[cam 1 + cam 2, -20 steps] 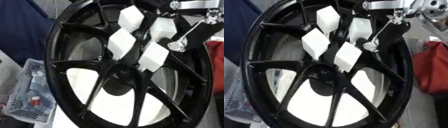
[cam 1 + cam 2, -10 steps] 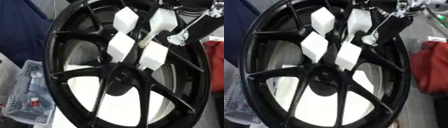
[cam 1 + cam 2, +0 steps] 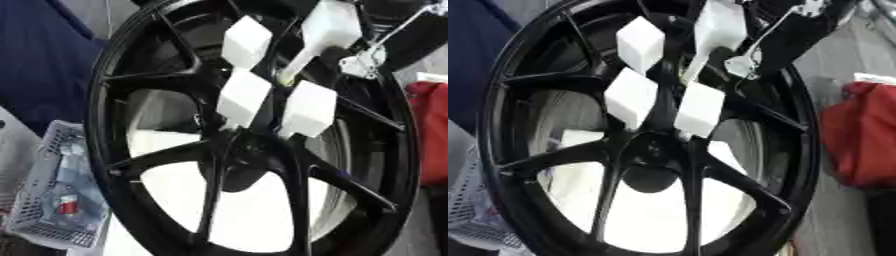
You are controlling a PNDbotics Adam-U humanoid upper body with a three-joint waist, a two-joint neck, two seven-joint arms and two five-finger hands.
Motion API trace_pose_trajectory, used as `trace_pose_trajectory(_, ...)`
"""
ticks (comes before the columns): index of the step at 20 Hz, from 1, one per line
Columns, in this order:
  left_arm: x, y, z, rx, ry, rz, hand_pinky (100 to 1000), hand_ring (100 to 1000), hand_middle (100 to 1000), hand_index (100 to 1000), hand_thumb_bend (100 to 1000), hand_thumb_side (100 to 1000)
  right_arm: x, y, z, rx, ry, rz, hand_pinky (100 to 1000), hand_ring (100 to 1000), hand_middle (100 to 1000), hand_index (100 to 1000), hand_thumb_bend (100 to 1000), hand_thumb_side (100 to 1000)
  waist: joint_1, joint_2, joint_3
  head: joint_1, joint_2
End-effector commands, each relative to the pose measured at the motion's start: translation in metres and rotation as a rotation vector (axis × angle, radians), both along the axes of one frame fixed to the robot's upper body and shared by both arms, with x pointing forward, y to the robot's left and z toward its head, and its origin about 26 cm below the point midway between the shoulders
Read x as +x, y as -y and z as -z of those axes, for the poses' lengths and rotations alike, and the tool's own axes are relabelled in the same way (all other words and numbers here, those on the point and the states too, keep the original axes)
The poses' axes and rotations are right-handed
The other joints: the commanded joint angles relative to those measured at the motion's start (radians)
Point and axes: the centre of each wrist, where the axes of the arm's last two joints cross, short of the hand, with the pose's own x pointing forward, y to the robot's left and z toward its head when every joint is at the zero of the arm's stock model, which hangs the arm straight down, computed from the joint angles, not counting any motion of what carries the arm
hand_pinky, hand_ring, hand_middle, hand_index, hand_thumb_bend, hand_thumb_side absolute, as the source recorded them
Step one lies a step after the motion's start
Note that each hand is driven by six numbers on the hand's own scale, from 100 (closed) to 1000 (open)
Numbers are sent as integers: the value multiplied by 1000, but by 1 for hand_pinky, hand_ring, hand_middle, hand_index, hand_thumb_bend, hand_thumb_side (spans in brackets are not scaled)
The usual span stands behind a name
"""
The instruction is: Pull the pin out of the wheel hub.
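Since one second ago the right hand (image 3: 289,95) has risen higher over the wheel (image 3: 122,125), and its white fingertips (image 3: 243,97) now lie farther from the hub (image 3: 249,155). The wheel has also turned a little, while the basket has barely shifted.

The wheel is a black multi-spoke rim lying flat and filling both views. The hand comes in from the upper right, fingers closed on a white block-headed pin and pointing down toward the hub. White block-headed pins stand around the hub; the centre shows a dark round bore (image 3: 649,177).

Surface and room: a white surface (image 3: 254,220) shows through the lower spoke gaps. A grey perforated basket (image 3: 44,210) sits at lower left, beside the rim, with small items inside, one red and white. Blue fabric (image 3: 44,65) fills the upper left. A red object (image 3: 868,135) lies to the right of the wheel.

The top and bottom of the rim are cut off. The forearm is cropped at the top edge. The left hand is not visible.
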Motion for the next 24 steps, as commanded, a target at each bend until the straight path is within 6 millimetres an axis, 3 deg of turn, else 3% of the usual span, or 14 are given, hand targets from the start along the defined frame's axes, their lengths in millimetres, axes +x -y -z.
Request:
trace_pose_trajectory(1,-3,-2,-6,9,24,-8,998,541,686,798,203,989,-13,15,-19,29,75,64,604,334,401,580,100,100,12,-34,-6,8,1)
trace_pose_trajectory(5,-4,-4,-6,5,26,-16,998,541,686,798,202,988,-12,45,-27,110,139,206,610,331,401,601,100,100,17,-36,-16,17,1)
trace_pose_trajectory(11,-4,-5,-5,-2,30,-27,998,541,687,798,202,986,1,114,-28,261,227,500,629,336,420,613,100,100,26,-37,-28,31,3)
trace_pose_trajectory(15,-4,-6,-5,-7,33,-34,998,541,687,798,201,985,10,168,-14,319,260,758,651,359,474,616,114,100,33,-37,-35,42,4)
trace_pose_trajectory(19,-4,-7,-5,-12,38,-42,999,541,687,798,201,982,16,219,14,348,266,1025,680,401,499,636,138,100,39,-37,-40,53,4)
trace_pose_trajectory(21,-4,-8,-5,-16,42,-46,998,542,687,798,200,981,17,239,32,359,258,1125,697,437,516,652,138,100,43,-39,-41,56,3)
trace_pose_trajectory(23,-4,-8,-6,-20,44,-47,999,542,687,798,200,980,18,252,49,362,243,1191,757,601,608,727,171,100,46,-40,-40,58,2)
trace_pose_trajectory(24,-4,-7,-6,-21,45,-46,999,542,687,798,200,979,19,258,58,358,228,1223,780,727,699,770,227,100,48,-41,-40,59,2)
